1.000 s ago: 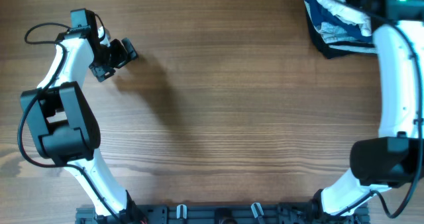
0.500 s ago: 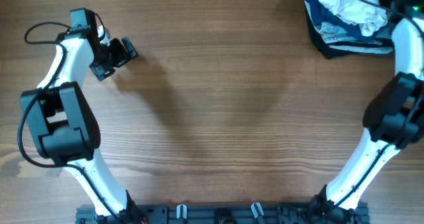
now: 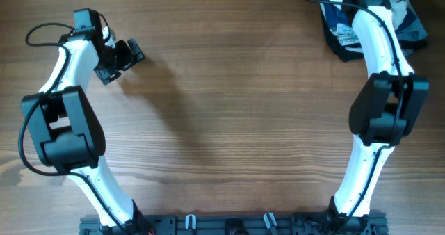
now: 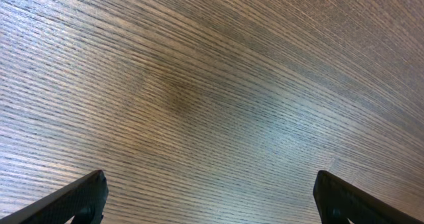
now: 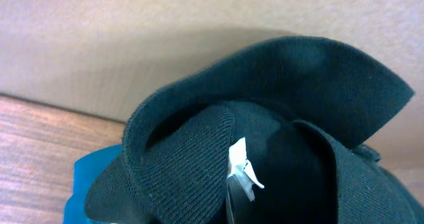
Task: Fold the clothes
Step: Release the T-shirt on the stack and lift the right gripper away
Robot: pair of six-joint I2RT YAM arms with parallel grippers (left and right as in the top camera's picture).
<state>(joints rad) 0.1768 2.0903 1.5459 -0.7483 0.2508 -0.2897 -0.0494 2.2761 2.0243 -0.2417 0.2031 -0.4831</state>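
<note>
At 10 o'clock on the table (image 3: 229,110) the left gripper (image 3: 119,58) hangs over bare wood. In its wrist view the two fingertips (image 4: 79,196) sit at opposite bottom corners, spread wide with nothing between them. The middle of the table holds nothing to fold.

The clothes (image 3: 342,35) lie in a heap at 1 o'clock, close to the far edge: a dark blue piece underneath, a pale printed one on top, and more blue cloth showing on the far side of the right arm (image 3: 379,40). That arm reaches right over the heap. The right gripper's fingers show in neither view. It is not spread wide like the left one, but I cannot tell how far it is closed or whether it is pinching cloth. Its camera is filled by a dark garment (image 5: 278,111) with a curled rim, and blue cloth (image 5: 93,184) lies at 8 o'clock of it.

The main risk is a blind pinch. With layers piled this loosely, the fingers could take two garments at once and drag the whole heap. They could also push pieces over the far edge, since the pile sits so close to it. The left arm is well away, so it could not steady or spread anything.

A white tag (image 5: 242,168) is sewn inside the dark garment, but no writing on it can be read. The print on the pale cloth is too small to make out.
</note>
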